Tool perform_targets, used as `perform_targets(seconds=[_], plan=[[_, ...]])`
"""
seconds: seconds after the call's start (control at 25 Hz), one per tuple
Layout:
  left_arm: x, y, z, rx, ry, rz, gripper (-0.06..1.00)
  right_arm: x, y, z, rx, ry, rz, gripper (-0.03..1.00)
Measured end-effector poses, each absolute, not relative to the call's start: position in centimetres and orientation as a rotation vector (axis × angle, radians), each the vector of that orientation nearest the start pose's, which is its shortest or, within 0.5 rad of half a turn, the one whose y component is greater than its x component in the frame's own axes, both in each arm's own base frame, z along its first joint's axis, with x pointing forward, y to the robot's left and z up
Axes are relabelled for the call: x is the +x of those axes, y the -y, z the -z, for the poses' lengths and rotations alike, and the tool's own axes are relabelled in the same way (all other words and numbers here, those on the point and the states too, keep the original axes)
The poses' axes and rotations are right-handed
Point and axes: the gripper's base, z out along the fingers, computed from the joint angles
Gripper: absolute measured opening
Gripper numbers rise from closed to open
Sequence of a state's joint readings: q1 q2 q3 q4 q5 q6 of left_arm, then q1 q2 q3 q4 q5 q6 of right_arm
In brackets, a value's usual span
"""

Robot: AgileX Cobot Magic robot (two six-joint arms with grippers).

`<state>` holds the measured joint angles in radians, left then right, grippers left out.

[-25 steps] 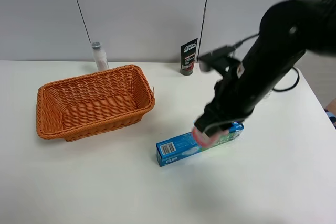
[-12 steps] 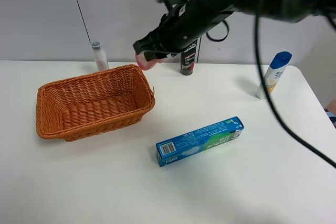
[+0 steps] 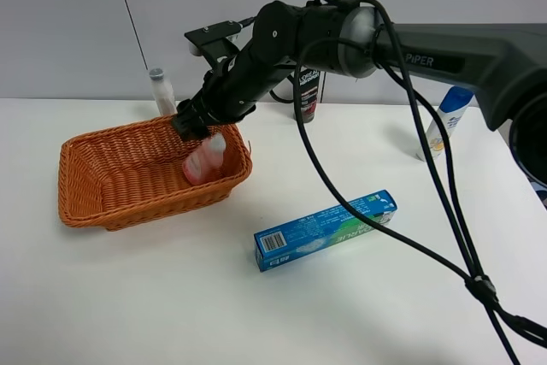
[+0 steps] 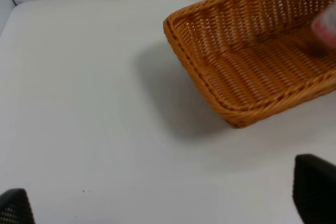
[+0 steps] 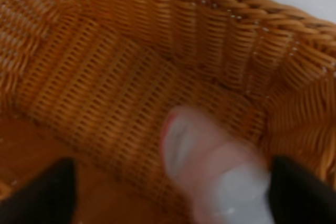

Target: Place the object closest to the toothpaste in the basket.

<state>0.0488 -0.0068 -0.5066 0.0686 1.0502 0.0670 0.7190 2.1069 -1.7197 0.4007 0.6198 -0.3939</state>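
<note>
Inside the basket (image 3: pixel 145 198), at its three o'clock end, the pink bottle (image 3: pixel 203 160) sits tilted against the wicker, just under the right gripper (image 3: pixel 191 123), whose jaws are spread wide, gripping nothing. The left gripper (image 4: pixel 165 198) gapes too, empty

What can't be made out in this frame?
1. Pink bottle: motion-blurred in the right wrist view; label unreadable, resting or falling unclear.
2. Right gripper: in the exterior high view its dark body hides how the jaws stand.
3. Black tube: top covered by the arm, exterior high view.
</note>
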Motion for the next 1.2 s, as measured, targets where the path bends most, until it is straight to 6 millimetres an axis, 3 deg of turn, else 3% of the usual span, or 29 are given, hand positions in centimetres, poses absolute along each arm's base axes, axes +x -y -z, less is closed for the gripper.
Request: perform_targets(seconds=[0.12,0.28,0.4,0.52,0.68,0.8,0.92,1.04,1.2], plan=[[-0.7,-0.5,-28.0,0.015,-2.022,-0.155,0.99,33.6,-32.8,-24.6,-1.11,-2.256,-0.546,0.81],[-0.7,-0.5,-28.0,0.015,-2.022,-0.155,0.99,31.1,-30.3,-32.8,-1.093,-2.113,-0.504,0.83],[-0.7,-0.5,-28.0,0.015,-2.022,-0.155,0.99,27.9,-26.3,-40.7,-1.01,-1.964,-0.472,0.83],[-0.7,-0.5,-28.0,0.015,-2.022,-0.155,0.99,24.6,-21.2,-46.5,-0.906,-1.895,-0.458,0.83],[-0.7,-0.5,-28.0,0.015,-2.022,-0.155,0.99,20.1,-13.3,-50.4,-0.723,-1.862,-0.369,0.83],[-0.7,-0.5,-28.0,0.015,-2.022,-0.155,0.99,16.7,-7.8,-50.2,-0.568,-1.89,-0.239,0.83],[-0.7,-0.5,-28.0,0.015,-2.022,-0.155,0.99,12.0,-3.9,-48.0,-0.408,-1.929,-0.162,0.83],[-0.7,-0.5,-28.0,0.015,-2.022,-0.155,0.99,6.4,-1.6,-44.0,-0.294,-1.955,-0.099,0.83],[-0.7,-0.5,-28.0,0.015,-2.022,-0.155,0.99,1.4,-0.7,-37.3,-0.198,-2.008,-0.066,0.83]])
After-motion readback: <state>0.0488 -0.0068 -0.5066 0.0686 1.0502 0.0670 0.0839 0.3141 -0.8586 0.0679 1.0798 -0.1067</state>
